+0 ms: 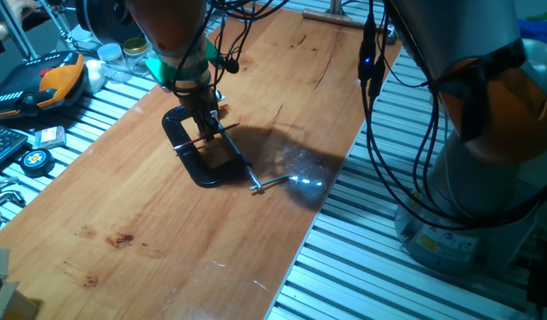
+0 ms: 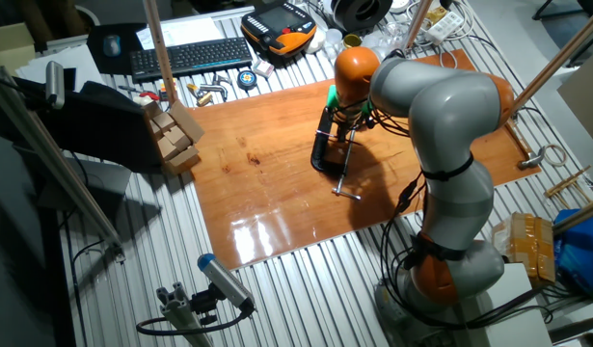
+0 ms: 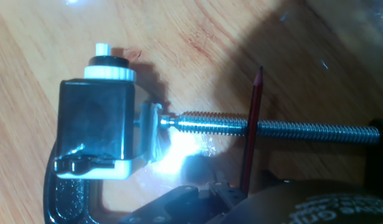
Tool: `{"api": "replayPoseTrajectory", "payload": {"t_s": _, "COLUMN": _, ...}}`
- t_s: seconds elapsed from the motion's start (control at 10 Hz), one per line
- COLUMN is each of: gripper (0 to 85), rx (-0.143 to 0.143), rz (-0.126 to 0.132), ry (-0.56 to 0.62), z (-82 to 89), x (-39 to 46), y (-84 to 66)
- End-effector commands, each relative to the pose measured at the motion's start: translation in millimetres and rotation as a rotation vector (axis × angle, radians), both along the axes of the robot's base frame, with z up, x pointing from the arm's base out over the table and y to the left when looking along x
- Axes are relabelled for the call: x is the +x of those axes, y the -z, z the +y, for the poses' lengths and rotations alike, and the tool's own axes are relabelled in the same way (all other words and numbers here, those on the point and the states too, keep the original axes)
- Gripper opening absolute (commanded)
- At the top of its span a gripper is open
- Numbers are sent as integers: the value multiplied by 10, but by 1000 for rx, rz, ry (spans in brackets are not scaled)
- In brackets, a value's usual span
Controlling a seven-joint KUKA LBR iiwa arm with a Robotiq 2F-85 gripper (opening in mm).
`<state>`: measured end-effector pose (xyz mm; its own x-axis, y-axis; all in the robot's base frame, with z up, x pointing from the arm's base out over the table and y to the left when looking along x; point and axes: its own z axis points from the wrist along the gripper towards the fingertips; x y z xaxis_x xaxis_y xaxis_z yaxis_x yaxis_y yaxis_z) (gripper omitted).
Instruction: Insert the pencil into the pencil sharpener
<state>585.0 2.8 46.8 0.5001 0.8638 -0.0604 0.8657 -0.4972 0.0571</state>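
The work surface is a wooden board [image 2: 267, 183] laid on a slatted metal table [image 2: 277, 299]. Glare marks the board near its front edge. Beyond the board, the other fixed view shows a keyboard [image 2: 185, 56], an orange-and-black handheld controller [image 2: 277, 24] and stacked wooden blocks [image 2: 174, 135]. A tape measure [image 1: 35, 159] lies on the slats to the side in one fixed view.

A black C-shaped clamp [image 1: 195, 151] lies flat on the board, its threaded steel screw rod [image 3: 284, 127] running out towards the board edge.

The arm [image 2: 441, 116] reaches from its base beside the table, bends over the board and points its wrist down over the clamp. The gripper [image 1: 205, 108] sits just above the clamp's upper end.

In the hand view, the pencil [image 3: 251, 130] is a thin red stick with a dark tip. It extends from the gripper body at the bottom edge and crosses in front of the screw rod. Its tip points away from the camera, over bare wood. The fingers themselves are not visible, so their opening cannot be determined.

The pencil sharpener [image 3: 101, 121] is a dark block with a white cap. It sits in the clamp with the screw pad against its side. The pencil is apart from it, further along the rod.
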Motion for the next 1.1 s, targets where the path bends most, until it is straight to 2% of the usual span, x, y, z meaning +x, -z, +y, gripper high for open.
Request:
{"api": "replayPoseTrajectory", "payload": {"t_s": 0.0, "gripper": 340, "rx": -2, "rz": 1, "ry": 4, "z": 2, "x": 4, "y": 11}}
{"api": "replayPoseTrajectory", "payload": {"t_s": 1.0, "gripper": 340, "rx": -18, "rz": -2, "ry": 9, "z": -18, "x": -20, "y": 69}}
